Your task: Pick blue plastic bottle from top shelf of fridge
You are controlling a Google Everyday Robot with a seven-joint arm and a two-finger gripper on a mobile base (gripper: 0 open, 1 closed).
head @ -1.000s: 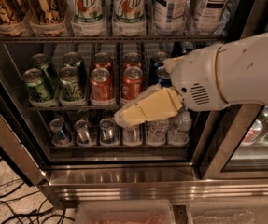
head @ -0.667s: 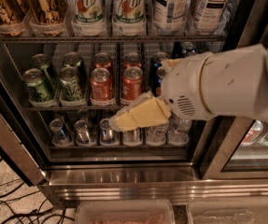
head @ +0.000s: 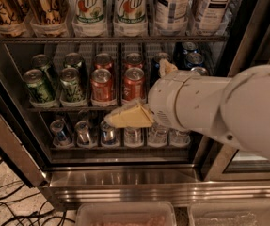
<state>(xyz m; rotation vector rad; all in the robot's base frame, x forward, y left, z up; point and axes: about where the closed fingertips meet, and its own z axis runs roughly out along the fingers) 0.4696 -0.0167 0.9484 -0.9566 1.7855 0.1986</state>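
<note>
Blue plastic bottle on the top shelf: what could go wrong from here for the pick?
1. The gripper hangs low, in front of the can racks, well below the top shelf; rising, it could clip the red cans or the shelf's front rail.
2. The blue plastic bottle stands tight between a 7up bottle and a second tea bottle, so a grasp could knock a neighbour.
</note>
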